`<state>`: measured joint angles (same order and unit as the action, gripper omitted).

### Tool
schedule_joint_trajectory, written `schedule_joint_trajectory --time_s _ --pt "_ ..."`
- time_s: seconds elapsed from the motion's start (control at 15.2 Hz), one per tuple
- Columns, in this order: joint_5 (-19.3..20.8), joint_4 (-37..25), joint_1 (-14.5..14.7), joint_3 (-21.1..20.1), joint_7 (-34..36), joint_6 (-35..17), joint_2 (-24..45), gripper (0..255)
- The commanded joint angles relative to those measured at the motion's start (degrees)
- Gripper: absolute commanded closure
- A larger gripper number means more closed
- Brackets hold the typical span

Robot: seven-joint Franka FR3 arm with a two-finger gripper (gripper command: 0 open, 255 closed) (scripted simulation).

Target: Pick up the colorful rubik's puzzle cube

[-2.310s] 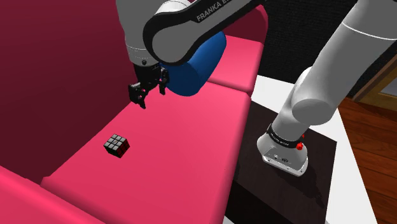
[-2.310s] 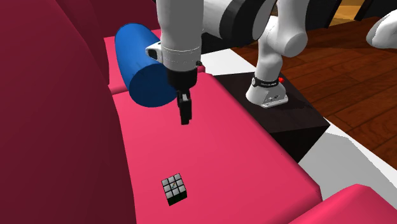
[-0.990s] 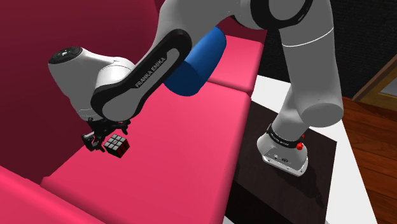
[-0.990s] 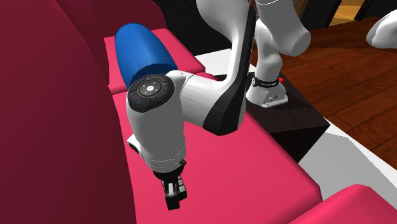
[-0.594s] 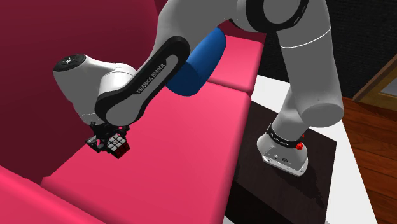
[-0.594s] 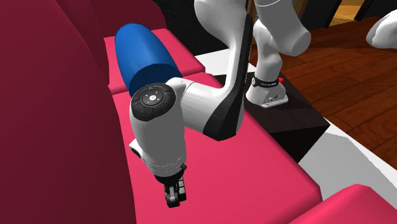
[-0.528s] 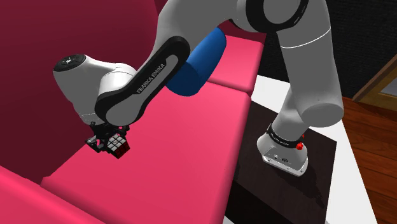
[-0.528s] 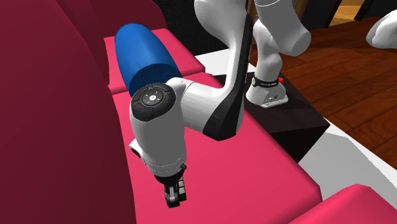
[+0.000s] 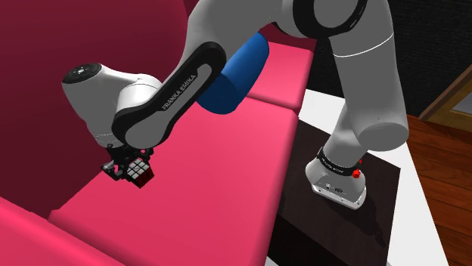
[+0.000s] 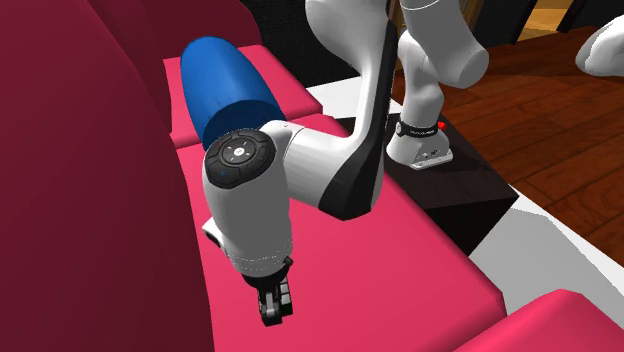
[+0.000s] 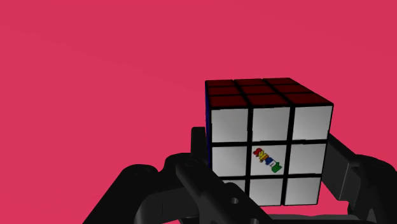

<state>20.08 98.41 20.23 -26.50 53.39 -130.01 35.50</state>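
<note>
- A bright pink sofa seat (image 9: 219,181) spreads below a dark red backrest (image 9: 53,45); a blue cylindrical cushion (image 10: 225,85) lies at the far end of the seat against the backrest
- The black stand (image 9: 382,193) sits beside the sofa on a white platform (image 10: 540,250), with wooden floor (image 10: 565,130) beyond it
- The white arm (image 9: 189,68) bends from the stand down to the seat, close to the backrest
- The rubik's cube (image 11: 270,143) is on the seat near the backrest, at the shoulder view's left, between the fingers of the gripper (image 11: 267,156)
- In the wrist view one black finger (image 11: 198,145) lies against one side of the cube and the other against the opposite side; the jaws look closed onto it
- The cube shows a white face with a small multicoloured logo on its middle tile, a dark red face and a thin blue edge
- It seems to rest on the seat, though no view shows its underside clearly
</note>
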Motion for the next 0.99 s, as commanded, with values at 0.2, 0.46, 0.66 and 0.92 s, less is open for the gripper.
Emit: schedule_joint_trajectory --time_s 0.2,0.46,0.66,0.92 --pt "-1.13 -0.29 -0.57 -0.84 -0.67 2.33 -2.07 255" --pt "-2.12 -0.88 -1.00 -1.51 -1.27 4.51 -3.79 255" --pt "-2.84 -1.47 -1.28 -1.98 -1.71 6.19 -4.99 255" --pt "-3.56 -2.21 -1.54 -2.42 -2.16 8.01 -6.18 255"
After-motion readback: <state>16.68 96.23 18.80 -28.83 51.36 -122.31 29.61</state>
